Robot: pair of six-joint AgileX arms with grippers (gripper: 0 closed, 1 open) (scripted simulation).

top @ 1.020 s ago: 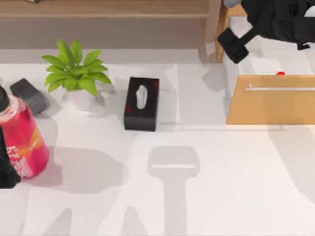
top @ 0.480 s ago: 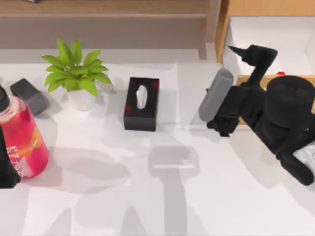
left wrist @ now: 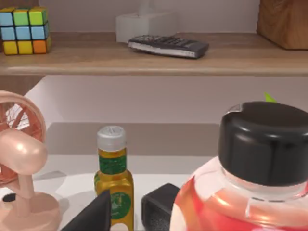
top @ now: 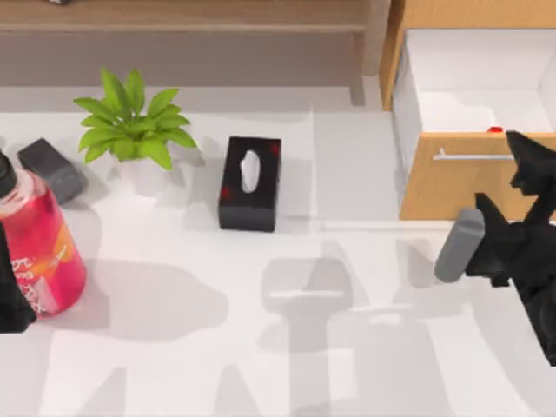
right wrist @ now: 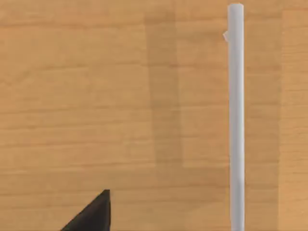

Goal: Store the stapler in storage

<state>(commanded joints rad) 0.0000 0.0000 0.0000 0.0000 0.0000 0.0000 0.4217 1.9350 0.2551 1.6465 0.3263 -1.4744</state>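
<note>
Presently the storage drawer [top: 473,187] is standing pulled out at the bench's [top: 261,365] right rear, a small red item [top: 495,129] lying inside at its front wall. The right end effector [top: 526,169] is hovering before the silver handle [right wrist: 236,115], grip state undeterminable; the left arm is sitting parked by the red bottle [top: 39,248].

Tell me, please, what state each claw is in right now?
Left claw: cannot be told; it sits beside the red bottle.
Right claw: open, holding nothing, facing the drawer front.

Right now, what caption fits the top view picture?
Right gripper faces the open light-wood drawer with white inside.
</note>
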